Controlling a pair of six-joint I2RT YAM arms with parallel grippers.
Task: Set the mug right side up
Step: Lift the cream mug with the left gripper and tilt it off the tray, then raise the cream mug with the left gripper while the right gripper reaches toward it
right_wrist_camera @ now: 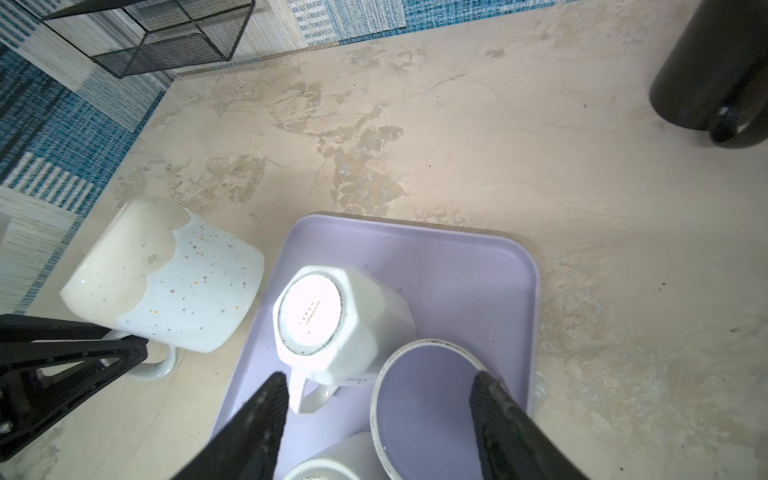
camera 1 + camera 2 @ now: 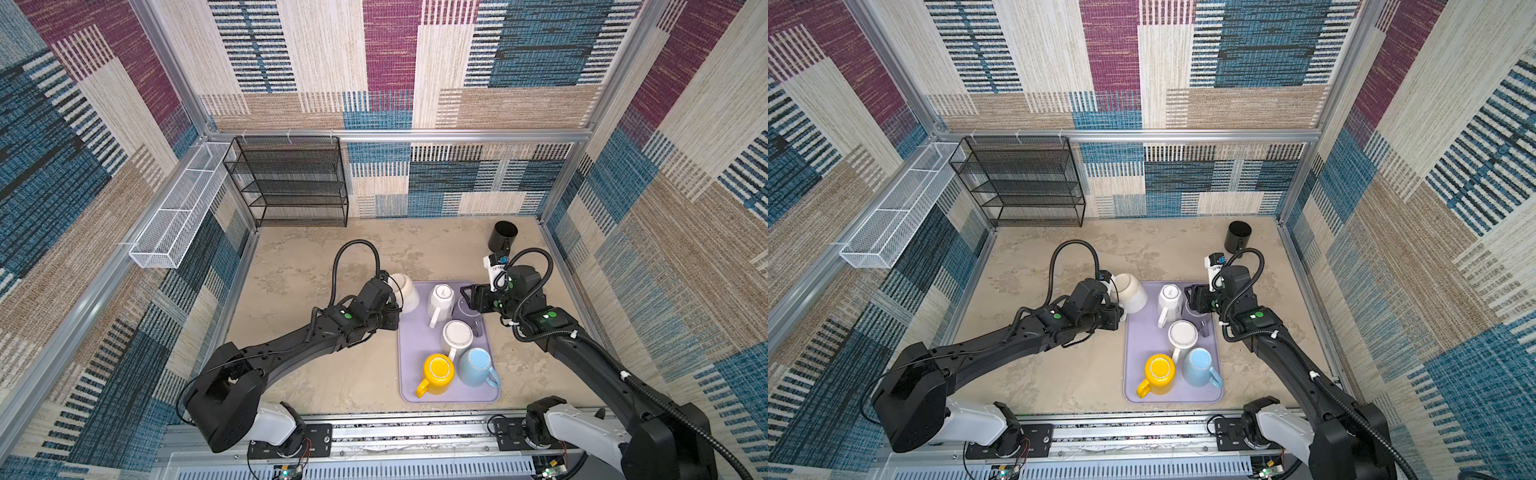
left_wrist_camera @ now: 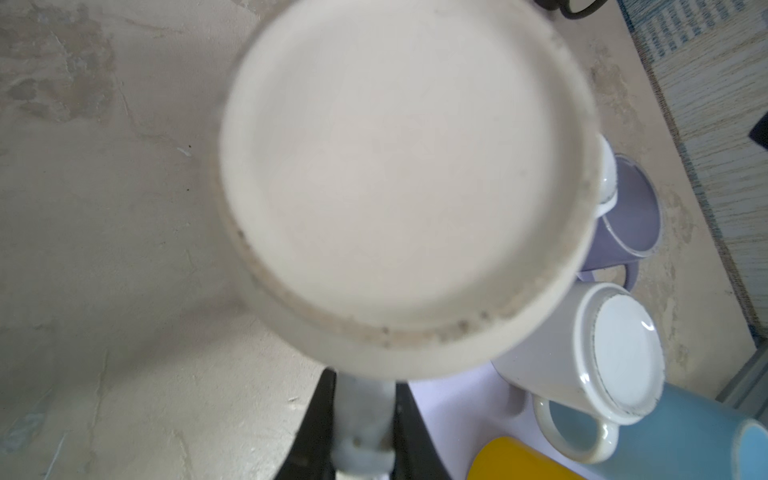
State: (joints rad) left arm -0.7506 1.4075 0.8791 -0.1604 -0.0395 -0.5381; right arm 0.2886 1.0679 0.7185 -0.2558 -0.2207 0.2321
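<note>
Cream mug (image 2: 406, 293) is tipped on its side just off the far left corner of the tray (image 2: 411, 374), base turned away from the tray and mouth toward it. The left arm reaches low and forward over the table (image 2: 311, 266), and the left gripper (image 3: 365, 434) is clamped on the handle (image 3: 365, 405). The right arm bends in from the right. The right gripper (image 1: 380, 386) hangs with fingers spread over a lilac mug (image 1: 428, 407) on the tray.

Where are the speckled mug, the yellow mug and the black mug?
speckled mug (image 1: 199, 299), right wrist view, side wall.
yellow mug (image 2: 438, 369), in a top view, round top face.
black mug (image 2: 1235, 245), in a top view, outer wall.
</note>
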